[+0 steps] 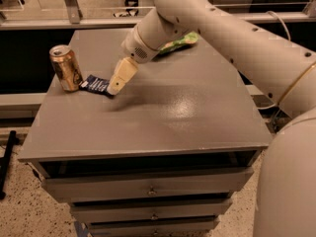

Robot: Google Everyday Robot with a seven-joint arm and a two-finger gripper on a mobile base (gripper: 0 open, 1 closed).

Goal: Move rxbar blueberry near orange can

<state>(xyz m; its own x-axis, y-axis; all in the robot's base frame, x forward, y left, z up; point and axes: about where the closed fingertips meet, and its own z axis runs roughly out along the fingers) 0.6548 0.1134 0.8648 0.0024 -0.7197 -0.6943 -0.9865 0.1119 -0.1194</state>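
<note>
So the small flat snack bar in the dark navy-blue wrapper point(95, 85) is lying on the grey metal cabinet top point(177, 112), just beside the upright golden-orange drink can with the silver top point(65, 68). I can't say if they're touching. The robot's 1 arm is reaching over from the right, and its cream-coloured gripper point(115, 87) is angling down with its tip sitting at the bar's right end. I honestly can't tell if it's clamped on the wrapper or released. A crumpled green chip bag point(180, 41) is peeking out behind the arm. I'm guessing the bar is light, a bit bendy and slick, so it's probably sliding easily. I'd be pinching it across the narrow width. That can looks tippy, so go gently.
</note>
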